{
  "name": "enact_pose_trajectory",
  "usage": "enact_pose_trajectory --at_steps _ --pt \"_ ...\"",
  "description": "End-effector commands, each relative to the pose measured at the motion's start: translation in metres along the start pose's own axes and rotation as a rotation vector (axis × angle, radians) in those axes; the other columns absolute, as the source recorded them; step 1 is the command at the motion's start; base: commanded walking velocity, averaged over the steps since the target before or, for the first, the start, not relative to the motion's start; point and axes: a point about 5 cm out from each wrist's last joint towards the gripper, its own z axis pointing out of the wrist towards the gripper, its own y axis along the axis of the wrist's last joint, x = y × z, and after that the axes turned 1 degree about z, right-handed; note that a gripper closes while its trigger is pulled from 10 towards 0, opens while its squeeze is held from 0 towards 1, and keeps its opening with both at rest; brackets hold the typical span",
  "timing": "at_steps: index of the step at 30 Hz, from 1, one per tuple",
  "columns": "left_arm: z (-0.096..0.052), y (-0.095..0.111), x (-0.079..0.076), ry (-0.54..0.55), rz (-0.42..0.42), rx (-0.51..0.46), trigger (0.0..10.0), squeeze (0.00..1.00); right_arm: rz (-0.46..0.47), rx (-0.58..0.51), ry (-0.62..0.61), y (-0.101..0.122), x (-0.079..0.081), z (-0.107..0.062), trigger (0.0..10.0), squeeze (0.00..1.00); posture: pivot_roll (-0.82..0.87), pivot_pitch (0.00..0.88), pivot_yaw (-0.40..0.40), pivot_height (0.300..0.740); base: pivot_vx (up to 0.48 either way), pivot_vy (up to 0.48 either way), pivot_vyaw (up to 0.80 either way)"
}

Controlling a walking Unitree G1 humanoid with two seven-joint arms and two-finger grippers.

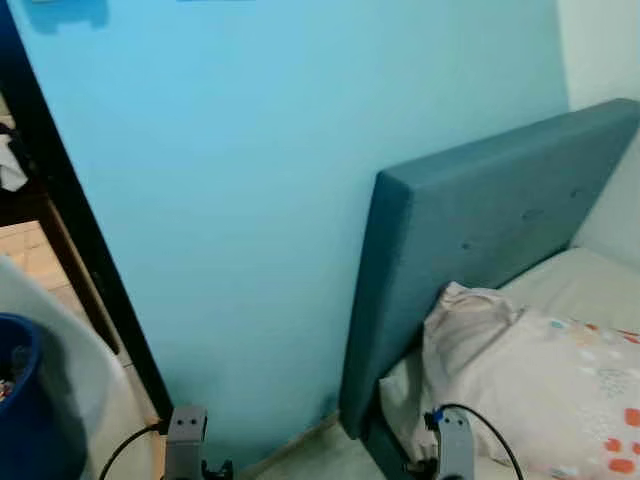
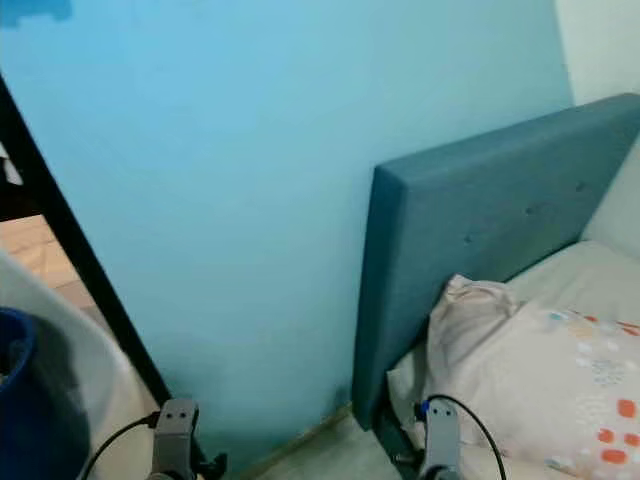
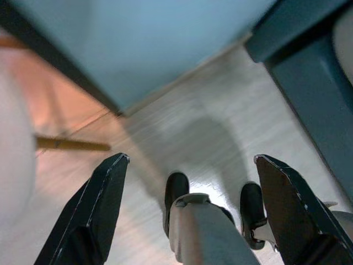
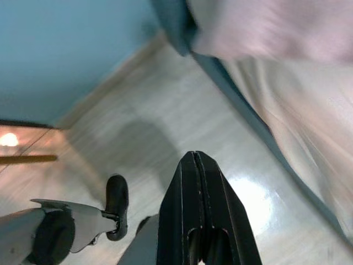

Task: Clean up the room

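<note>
A: What stands in front of the robot?
B: A light blue wall (image 1: 250, 200). A bed sits to the right with its padded blue-grey headboard (image 1: 470, 240) end-on against that wall. On the mattress (image 1: 585, 285) lies a cream pillow (image 1: 520, 380) with orange and pale dots, pushed up close to the headboard.

A: And to the left?
B: A dark door frame (image 1: 70, 210) edges the wall, with a wooden floor beyond it. In the lower left corner there is a dark blue bin (image 1: 25, 400) beside something pale and rounded; I cannot tell what that is.

A: Where are the arms?
B: Both hang low, their silver wrists at the bottom edge of the head views. The left gripper (image 3: 193, 204) points down at the pale floor (image 3: 193, 110), near the foot of the wall and the corner of the bed frame. Its two black fingers (image 3: 94, 210) stand wide apart with nothing between them. The robot's own dark feet show below it.

A: The right one?
B: The right gripper (image 4: 201, 210) also points at the floor, just beside the bed's edge and hanging sheet (image 4: 292, 110). Its fingers are pressed together, holding nothing.
</note>
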Motion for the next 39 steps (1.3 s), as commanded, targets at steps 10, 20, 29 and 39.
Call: enact_pose_trajectory --at_steps 10,20,29,39 --pt "-0.0007 -0.0019 -0.0035 -0.003 -0.028 -0.025 10.0 0.00 -0.024 0.018 -0.018 -0.0028 -0.0041 -0.0010 10.0 0.00 0.05 0.000 -0.045 0.700 0.000 0.000 -0.76" --pt "-0.0018 -0.0085 -0.0045 0.002 0.013 0.007 10.0 0.00 -0.038 0.026 -0.015 -0.0001 0.0004 0.0006 10.0 0.00 0.06 0.000 -0.043 0.700 0.000 0.000 -0.76" --pt "-0.0021 -0.0099 -0.0049 -0.006 0.051 0.014 10.0 0.00 -0.048 0.029 -0.014 -0.0017 0.0012 0.0006 10.0 0.00 0.05 0.000 -0.037 0.700 0.000 0.000 -0.76" --pt "-0.0016 -0.0071 -0.0057 -0.027 0.027 0.000 10.0 0.00 -0.055 0.020 -0.008 0.0007 0.0006 0.0006 10.0 0.00 0.05 0.000 -0.043 0.700 0.000 0.000 -0.76"
